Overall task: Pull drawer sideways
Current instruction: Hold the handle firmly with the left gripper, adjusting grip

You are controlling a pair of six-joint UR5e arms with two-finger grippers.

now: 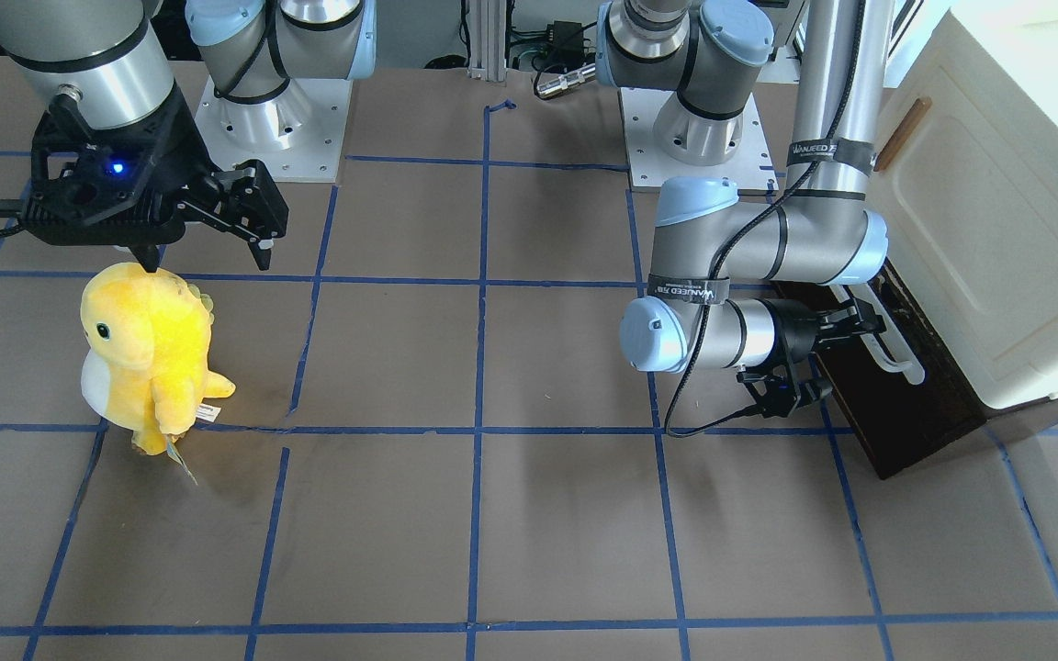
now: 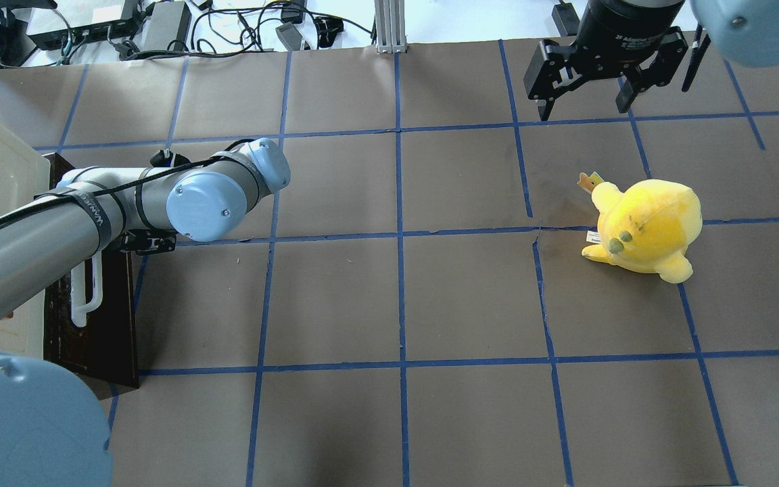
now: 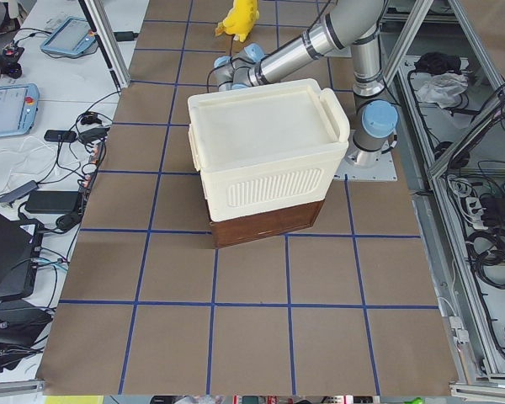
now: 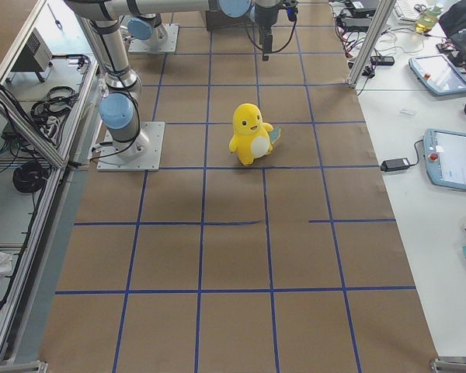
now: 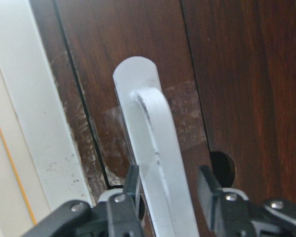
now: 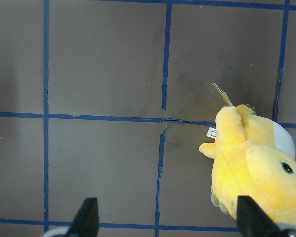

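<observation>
The drawer (image 1: pixel 915 418) has a dark brown wooden front and a long white bar handle (image 1: pixel 896 353), and sits low under the cream cabinet. It also shows in the overhead view (image 2: pixel 102 325) and in the left wrist view (image 5: pixel 227 74). My left gripper (image 1: pixel 864 323) is at the handle's end. In the left wrist view the gripper (image 5: pixel 168 190) is open, with one finger on each side of the white handle (image 5: pixel 153 143); the right finger stands a little apart from it. My right gripper (image 2: pixel 583 108) is open and empty, hanging above the table beyond a yellow plush toy.
The cream-white cabinet (image 1: pixel 997 229) with a small brown handle (image 1: pixel 903 133) stands over the drawer at the table's end. A yellow plush toy (image 2: pixel 646 226) stands on the brown, blue-taped table (image 2: pixel 396 304), also seen from the right wrist (image 6: pixel 256 168).
</observation>
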